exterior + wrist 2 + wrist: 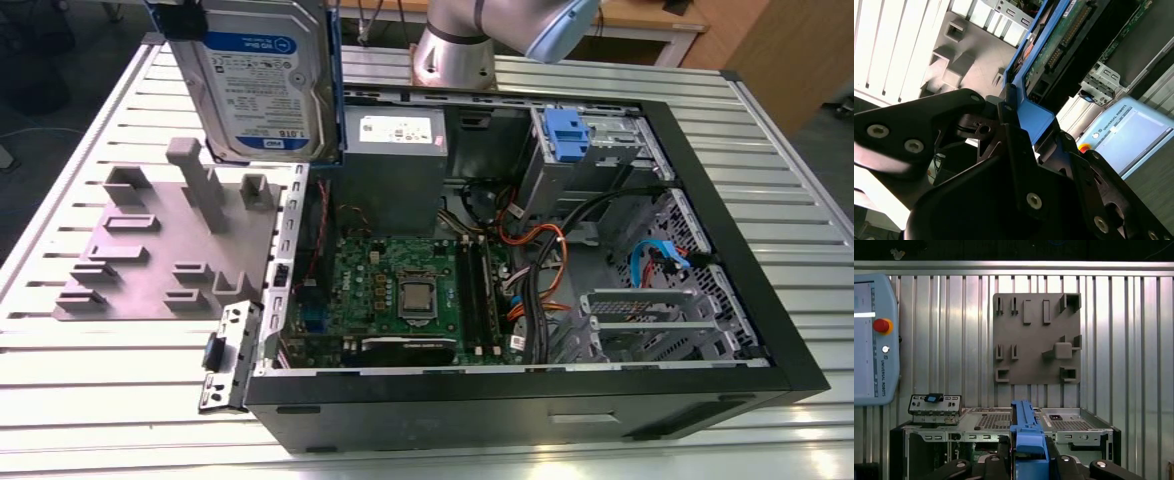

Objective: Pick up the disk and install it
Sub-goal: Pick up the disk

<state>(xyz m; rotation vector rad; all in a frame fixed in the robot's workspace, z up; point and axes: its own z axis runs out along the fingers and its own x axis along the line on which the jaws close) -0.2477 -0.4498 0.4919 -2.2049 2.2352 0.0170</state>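
The black jaws are clamped on the blue carrier frame (1035, 118) of the flat silver, white-and-blue-labelled hard drive (260, 85), holding it upright over the open black computer case (507, 410).

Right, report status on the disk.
Gripper shut on the disk, at its blue frame. Disk upright, aloft over the computer case edge, not installed. Cables cross the case interior.

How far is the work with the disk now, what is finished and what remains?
Done: the disk is picked up and hangs in the air, off the grey holder plate. In hand: the gripper is shut on its blue carrier frame. Left: the installing; the disk is not yet inside the open computer case.
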